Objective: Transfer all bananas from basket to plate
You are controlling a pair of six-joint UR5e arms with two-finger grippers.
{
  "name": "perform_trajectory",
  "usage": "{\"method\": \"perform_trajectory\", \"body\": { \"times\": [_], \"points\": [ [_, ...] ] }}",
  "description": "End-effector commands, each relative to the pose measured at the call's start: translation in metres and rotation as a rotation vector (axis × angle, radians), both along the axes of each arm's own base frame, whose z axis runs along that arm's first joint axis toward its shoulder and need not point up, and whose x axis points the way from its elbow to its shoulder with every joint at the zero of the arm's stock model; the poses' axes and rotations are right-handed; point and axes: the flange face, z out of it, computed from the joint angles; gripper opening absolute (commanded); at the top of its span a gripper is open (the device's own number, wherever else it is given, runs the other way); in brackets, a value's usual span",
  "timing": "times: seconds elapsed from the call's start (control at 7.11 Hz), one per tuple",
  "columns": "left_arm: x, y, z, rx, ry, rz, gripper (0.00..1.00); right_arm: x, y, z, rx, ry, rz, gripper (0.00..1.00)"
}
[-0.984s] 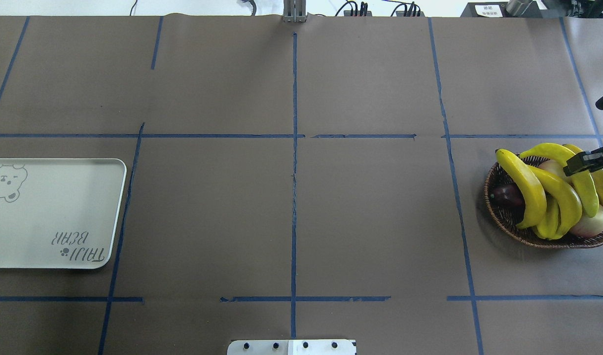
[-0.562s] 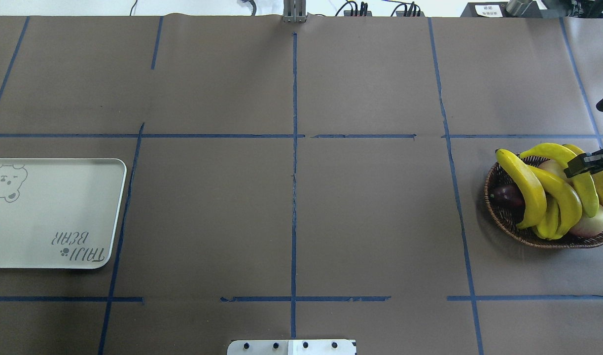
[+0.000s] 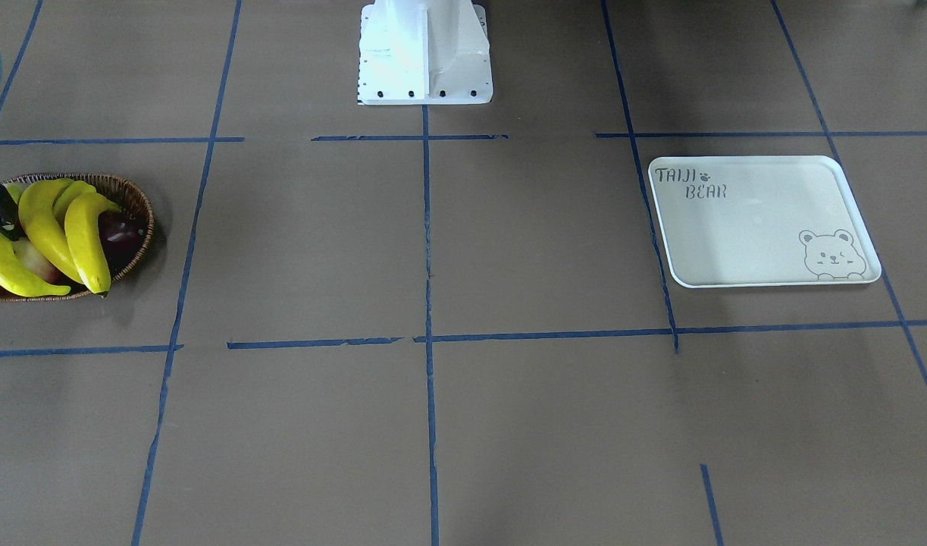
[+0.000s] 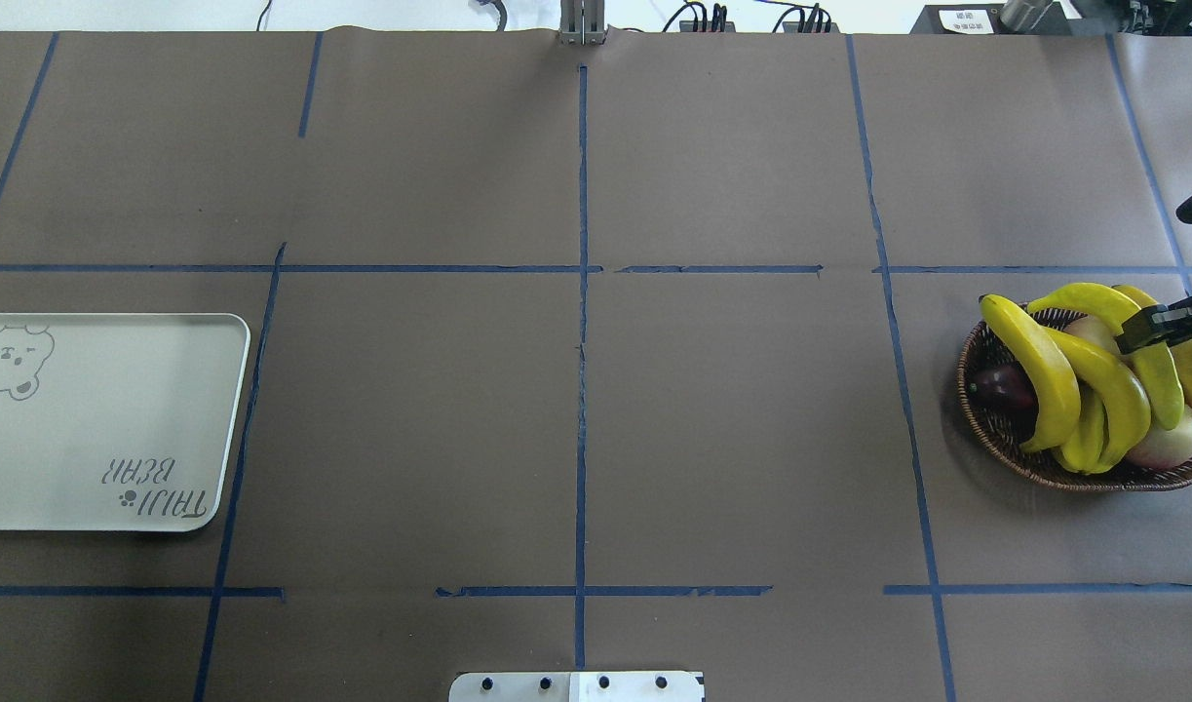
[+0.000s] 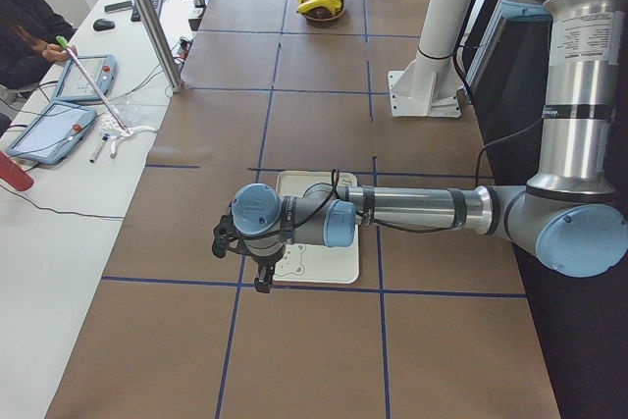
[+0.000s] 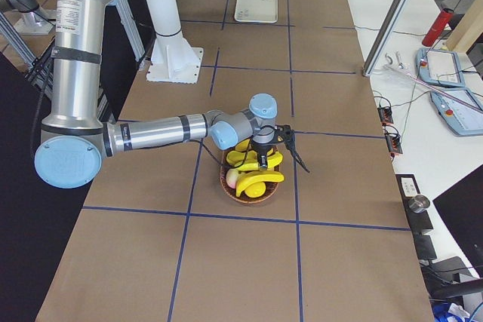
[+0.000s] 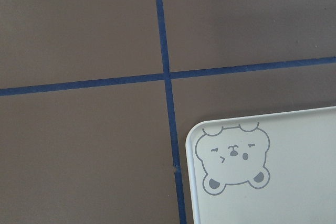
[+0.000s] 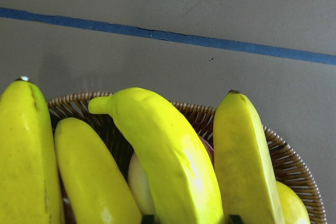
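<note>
Overhead exterior view: barely anything moved, right tool [image 6: 284,167] still hangs half open over the bananas [image 4: 1044,375] in the right-hand basket [image 4: 1005,441], none on the plate [image 4: 98,419] at left, so no grab yet.

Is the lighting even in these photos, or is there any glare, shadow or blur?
Right wrist view: a soft glare patch on the middle banana, whose edges look slightly soft this close. Overhead view: the basket throws a faint shadow to its lower left. Left wrist view: the plate looks sharp and evenly lit.
</note>
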Motion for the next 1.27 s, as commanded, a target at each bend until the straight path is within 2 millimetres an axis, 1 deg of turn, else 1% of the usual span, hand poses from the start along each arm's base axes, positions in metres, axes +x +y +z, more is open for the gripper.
{"method": "perform_trajectory", "body": {
  "times": [0.0, 0.14, 0.28, 0.42, 0.56, 0.7, 0.84, 0.98, 1.12],
  "points": [
    [0.000, 0.000, -0.001, 0.002, -0.002, -0.001, 1.00, 0.004, 0.000, -0.005, 0.002, -0.020, 0.002, 0.14],
    [0.001, 0.000, -0.001, 0.002, 0.000, 0.001, 1.00, 0.012, -0.001, -0.006, 0.002, -0.023, 0.017, 0.02],
    [0.000, 0.000, 0.000, 0.000, 0.000, 0.000, 1.00, 0.022, 0.001, -0.013, 0.006, -0.037, 0.032, 0.00],
    [0.000, 0.000, 0.000, 0.000, 0.000, 0.000, 1.00, 0.033, 0.003, -0.024, 0.018, -0.059, 0.047, 0.00],
    [0.000, 0.000, -0.001, 0.002, -0.002, -0.001, 1.00, 0.050, 0.004, -0.037, 0.034, -0.085, 0.074, 0.00],
    [0.000, 0.000, -0.003, 0.004, 0.000, -0.001, 1.00, 0.070, 0.001, -0.062, 0.071, -0.120, 0.109, 0.00],
    [0.000, -0.002, -0.009, 0.001, 0.001, -0.013, 1.00, 0.069, -0.003, -0.083, 0.102, -0.156, 0.099, 0.00],
    [0.000, -0.011, -0.025, -0.013, 0.006, -0.052, 1.00, 0.062, -0.018, -0.116, 0.146, -0.205, 0.087, 0.00],
    [0.002, -0.021, -0.038, -0.006, 0.026, -0.076, 1.00, 0.050, -0.035, -0.146, 0.182, -0.223, 0.071, 0.00]
  ]
}}
